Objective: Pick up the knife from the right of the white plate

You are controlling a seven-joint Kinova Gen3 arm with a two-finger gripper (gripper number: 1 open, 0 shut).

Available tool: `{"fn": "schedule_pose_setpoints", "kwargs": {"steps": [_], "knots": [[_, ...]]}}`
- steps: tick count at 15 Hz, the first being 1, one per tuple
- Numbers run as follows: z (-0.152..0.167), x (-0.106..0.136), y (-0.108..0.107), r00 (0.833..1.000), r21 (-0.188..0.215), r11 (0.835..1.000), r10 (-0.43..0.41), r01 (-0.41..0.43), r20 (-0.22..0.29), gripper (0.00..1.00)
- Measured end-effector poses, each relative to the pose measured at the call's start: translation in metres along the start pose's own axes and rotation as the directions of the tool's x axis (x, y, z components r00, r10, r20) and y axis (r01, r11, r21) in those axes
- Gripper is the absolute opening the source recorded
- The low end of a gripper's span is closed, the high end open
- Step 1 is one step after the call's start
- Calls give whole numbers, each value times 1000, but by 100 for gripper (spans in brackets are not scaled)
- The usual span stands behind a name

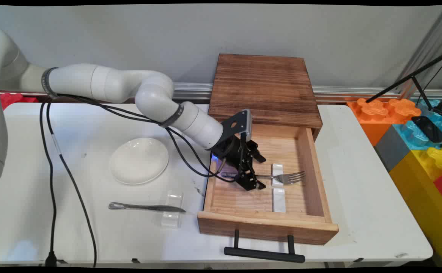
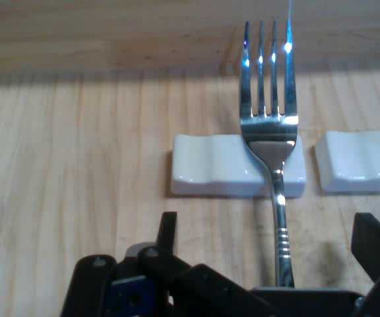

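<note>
The gripper (image 1: 257,170) is down inside the open wooden drawer (image 1: 315,189) with its fingers (image 2: 168,232) spread wide apart, not pinching anything; in the hand view one finger sits left of centre and the other pokes in at the far right, and the fork (image 2: 272,139) handle runs up between them, closer to the right one but touching neither as far as I can see; the fork's neck lies across a little white rest (image 2: 223,168), tines past it pointing at the drawer's side wall; a second white rest (image 2: 361,162) sits just beside the first – in the main view that's the one nearer the drawer's front.

Further out – the drawer is pulled out from a dark wooden cabinet (image 1: 262,87) and has a black bar handle (image 1: 264,254) at the front; left of it on the white table (image 1: 357,182) there's a knife (image 1: 145,207) lying across a clear rest (image 1: 172,208), and a white plate (image 1: 139,160) behind that; big coloured blocks (image 1: 414,144) are stacked off the table's right end.
</note>
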Motion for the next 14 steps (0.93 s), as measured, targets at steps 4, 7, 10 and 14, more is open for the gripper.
{"fn": "schedule_pose_setpoints", "kwargs": {"steps": [4, 7, 10, 14], "knots": [[-14, 16, 0, 1000, 7, 1000, -24, 24, -5, 100], [-27, 31, 3, 999, 6, 999, -48, 48, -3, 100], [-44, 49, 9, 997, 1, 997, -71, 71, 9, 100], [-69, 67, 17, 996, 3, 997, -77, 77, 40, 100]]}}
